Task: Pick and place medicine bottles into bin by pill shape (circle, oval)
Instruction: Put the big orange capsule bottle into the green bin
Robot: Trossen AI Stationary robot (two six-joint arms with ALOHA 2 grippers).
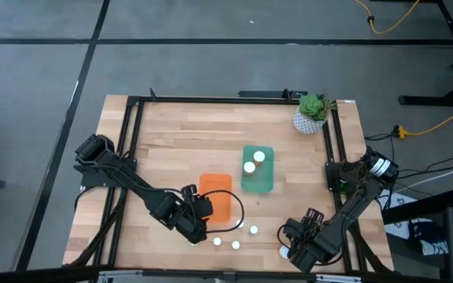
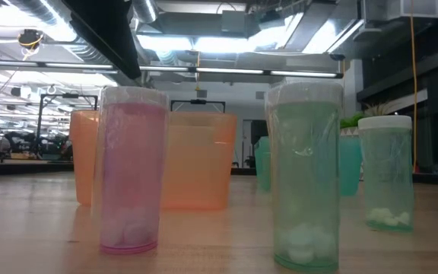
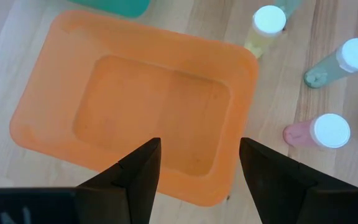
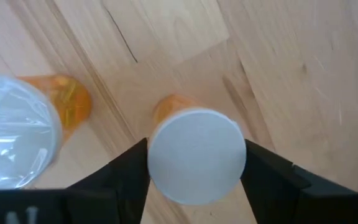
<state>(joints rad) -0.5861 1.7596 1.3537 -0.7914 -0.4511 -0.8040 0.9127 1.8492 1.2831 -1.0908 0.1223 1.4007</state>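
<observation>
My left gripper hangs open and empty over the empty orange bin. Beside the bin stand a yellow bottle, a green bottle and a pink bottle, all white-capped; from above they show as white dots near the front edge. Two more bottles stand in the green bin. My right gripper is at the front right, closing on an orange bottle with a white cap. A second orange bottle stands next to it. My right gripper has the orange bottle between its two fingers, one on each side at or just under the white cap. The fingers come from above, pointing down. The bottle is upright. I cannot tell whether its base rests on the table.
A white plant pot stands at the far right corner. A black frame runs along the table's sides. In the low view the pink bottle and two green ones stand before the orange bin.
</observation>
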